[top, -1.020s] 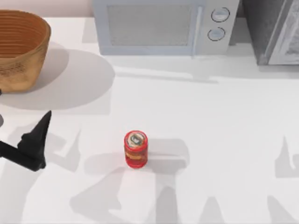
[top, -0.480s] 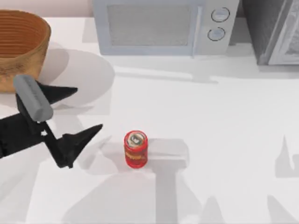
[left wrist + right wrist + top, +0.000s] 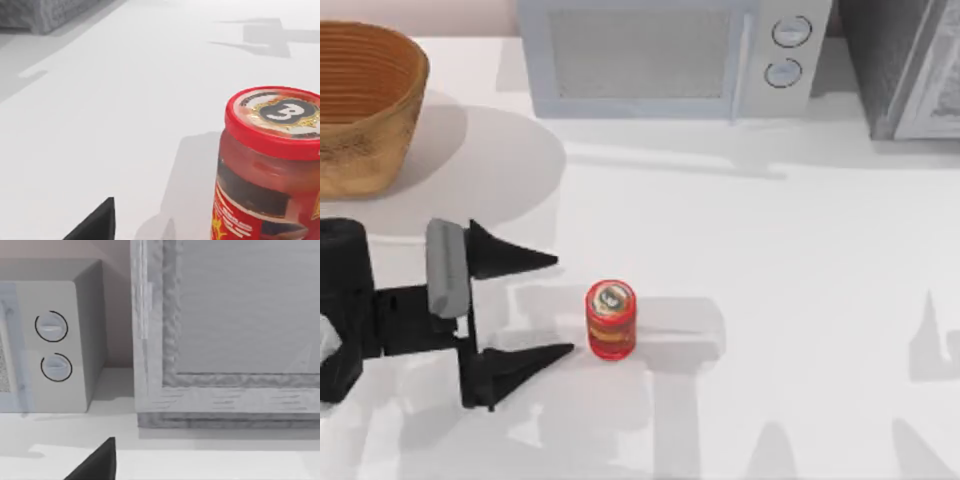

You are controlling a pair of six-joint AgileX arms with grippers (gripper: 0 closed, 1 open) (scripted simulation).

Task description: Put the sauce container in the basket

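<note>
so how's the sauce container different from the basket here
The sauce container is a small red jar with a closed lid; the basket is a far wider tan wicker bowl, open at the top. The jar stands mid-table just ahead of the open left gripper; the basket sits at the table's far left corner, away from it. Both are round and upright on the white table.

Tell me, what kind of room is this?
Probably a kitchen counter, in a rendered scene. A microwave stands at the back of the white table, with a jar of sauce and a wicker basket.
</note>
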